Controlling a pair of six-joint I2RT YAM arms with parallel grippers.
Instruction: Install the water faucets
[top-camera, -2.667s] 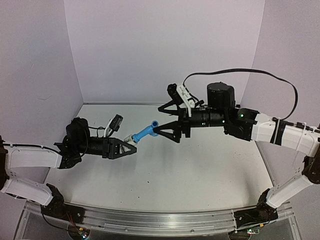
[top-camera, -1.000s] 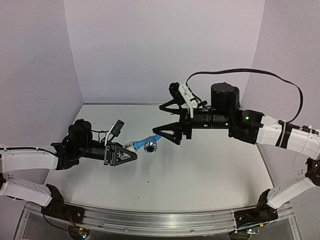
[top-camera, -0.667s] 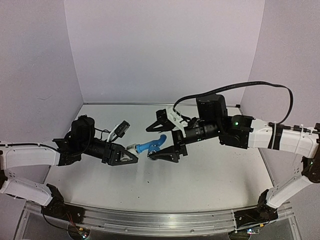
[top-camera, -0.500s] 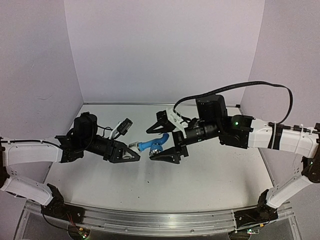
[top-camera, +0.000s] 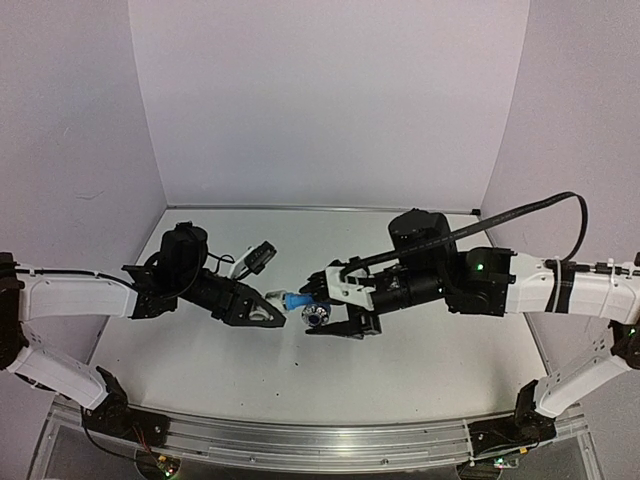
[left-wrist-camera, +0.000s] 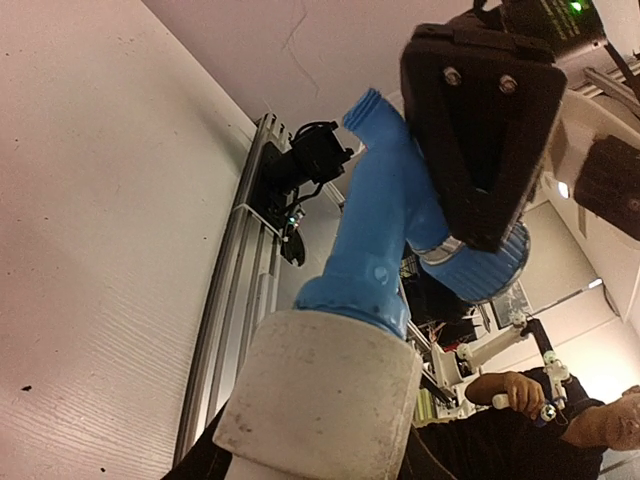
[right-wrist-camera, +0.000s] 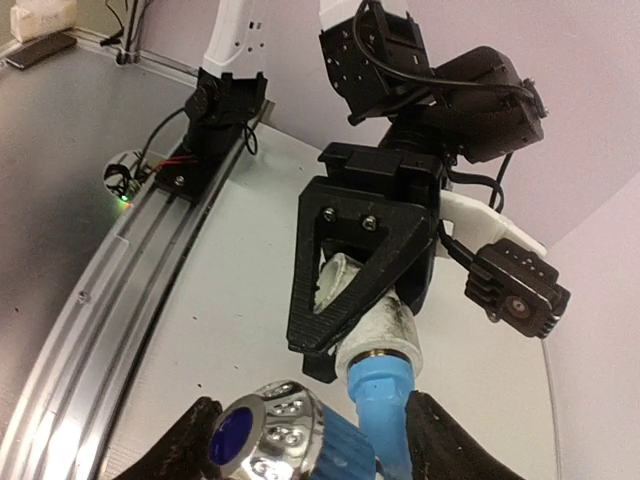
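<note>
The blue tap hangs in the air between both grippers over the middle of the table. Its threaded end sits in the white cylindrical fitting. My left gripper is shut on the white fitting. My right gripper is closing on the blue tap; its fingers flank the stem. The tap's chrome knob with a blue centre points towards the right wrist camera. In the left wrist view the tap rises from the fitting, and a right finger covers its body.
The white table lies below the held parts. A metal rail runs along the near edge with both arm bases. Purple walls close the back and sides. The left wrist camera sticks out behind the left gripper.
</note>
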